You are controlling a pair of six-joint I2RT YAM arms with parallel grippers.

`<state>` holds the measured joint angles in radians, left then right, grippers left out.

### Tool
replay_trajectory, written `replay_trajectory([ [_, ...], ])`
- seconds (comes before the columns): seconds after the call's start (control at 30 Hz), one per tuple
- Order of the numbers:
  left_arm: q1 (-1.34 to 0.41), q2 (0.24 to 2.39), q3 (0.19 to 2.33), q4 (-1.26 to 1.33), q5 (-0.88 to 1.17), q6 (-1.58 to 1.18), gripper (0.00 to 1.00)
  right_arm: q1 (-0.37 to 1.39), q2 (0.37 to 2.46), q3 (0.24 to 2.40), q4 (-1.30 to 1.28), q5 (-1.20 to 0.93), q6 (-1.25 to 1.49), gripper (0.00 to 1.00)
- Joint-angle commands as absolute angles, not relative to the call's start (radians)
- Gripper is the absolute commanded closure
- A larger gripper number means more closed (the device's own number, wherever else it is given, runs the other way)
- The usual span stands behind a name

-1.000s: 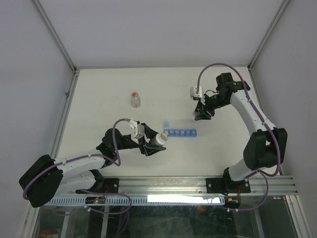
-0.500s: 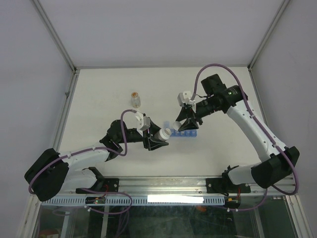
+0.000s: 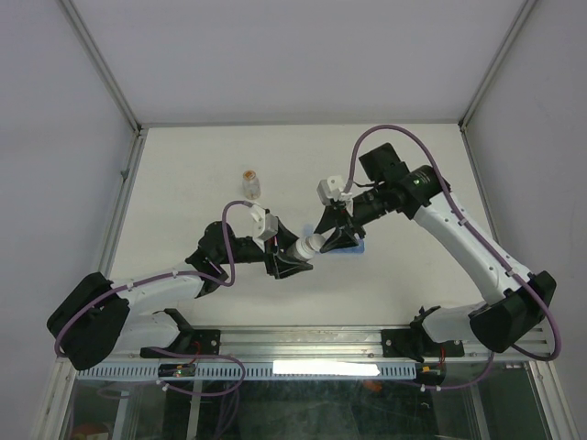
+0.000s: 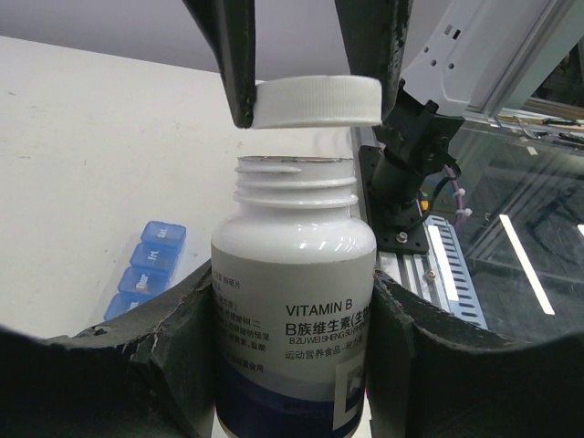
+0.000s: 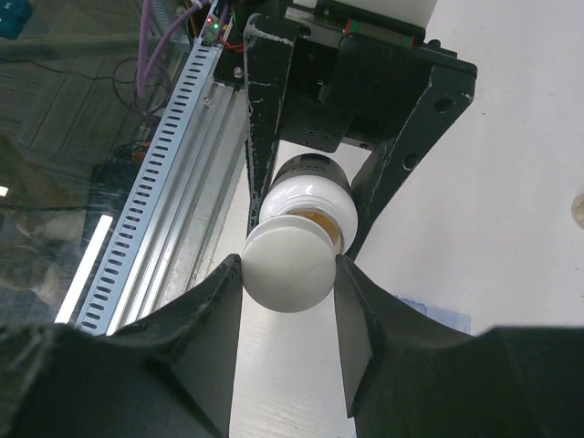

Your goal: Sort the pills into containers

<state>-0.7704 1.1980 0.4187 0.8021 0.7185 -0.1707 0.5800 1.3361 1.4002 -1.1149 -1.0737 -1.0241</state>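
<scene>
My left gripper (image 3: pixel 286 259) is shut on a white vitamin bottle (image 4: pixel 294 301) with a dark blue band, held tilted above the table; it also shows in the top view (image 3: pixel 298 250). My right gripper (image 3: pixel 328 240) is shut on the bottle's white cap (image 4: pixel 316 100), held just clear of the threaded neck (image 4: pixel 296 178). In the right wrist view the cap (image 5: pixel 288 261) sits between my fingers with the open bottle (image 5: pixel 307 203) behind it. The blue pill strip (image 4: pixel 146 269) lies on the table under the bottle, mostly hidden by my right gripper in the top view (image 3: pixel 356 247).
A small clear vial with orange contents (image 3: pixel 250 184) stands on the white table to the upper left. The metal rail (image 3: pixel 367 341) runs along the table's near edge. Walls enclose the table (image 3: pixel 183 183) on the left, back and right.
My right arm swung left from the table's right side to the bottle with the cap it already held. My left gripper shifted the bottle slightly right. The cap now sits just off the neck.
</scene>
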Motion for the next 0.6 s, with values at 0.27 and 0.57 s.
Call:
replay_trajectory([
  [0.27,-0.764,1.206,0.442,0.916,0.779,-0.210,1.00,0.621,1.333,1.377,-0.988,-1.036,-0.924,0.79],
  [0.57,-0.764,1.202,0.442,0.938,0.781,-0.228,1.00,0.638,1.325,1.348,-0.971,-1.028,-0.918,0.79],
])
